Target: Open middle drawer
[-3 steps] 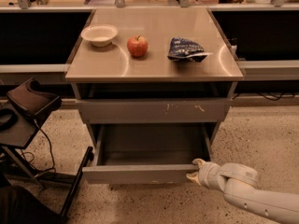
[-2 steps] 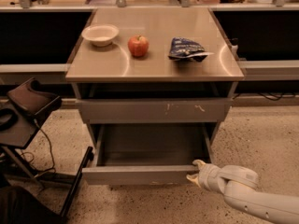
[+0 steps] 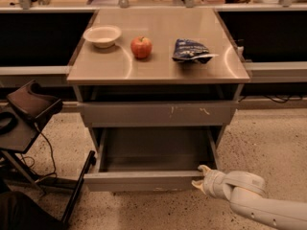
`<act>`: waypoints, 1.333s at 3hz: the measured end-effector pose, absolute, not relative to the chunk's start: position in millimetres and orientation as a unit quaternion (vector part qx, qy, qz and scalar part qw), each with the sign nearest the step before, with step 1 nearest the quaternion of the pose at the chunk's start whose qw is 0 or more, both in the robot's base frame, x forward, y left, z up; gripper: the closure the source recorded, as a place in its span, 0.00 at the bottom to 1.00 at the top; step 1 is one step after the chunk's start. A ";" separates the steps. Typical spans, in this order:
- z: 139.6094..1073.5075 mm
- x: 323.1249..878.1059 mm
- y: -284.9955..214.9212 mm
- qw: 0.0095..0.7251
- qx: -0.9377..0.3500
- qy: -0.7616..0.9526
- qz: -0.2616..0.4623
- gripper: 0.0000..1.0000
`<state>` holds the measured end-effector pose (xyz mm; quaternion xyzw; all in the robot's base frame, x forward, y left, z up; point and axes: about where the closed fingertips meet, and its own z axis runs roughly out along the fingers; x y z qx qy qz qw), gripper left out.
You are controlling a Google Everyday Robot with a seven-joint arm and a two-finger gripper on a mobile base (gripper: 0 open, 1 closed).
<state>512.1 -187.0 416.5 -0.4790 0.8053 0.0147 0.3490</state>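
The arm (image 3: 273, 213) comes in from the lower right corner of the view, pale and rounded, and runs leftward with a slight rise. Its thick wrist (image 3: 240, 186) is ringed by a collar. The gripper (image 3: 199, 176) points left, low and right of centre. Its yellowish tip sits at the right end of the drawer (image 3: 144, 180) front, seemingly touching it.
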 end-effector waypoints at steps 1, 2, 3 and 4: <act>417.5 512.1 -187.0 0.349 -0.479 0.805 0.015 1.00; 412.5 500.1 -187.3 0.360 -0.476 0.802 0.019 1.00; 416.1 500.0 -186.7 0.361 -0.476 0.802 0.019 1.00; 416.7 498.6 -186.2 0.360 -0.477 0.801 0.019 1.00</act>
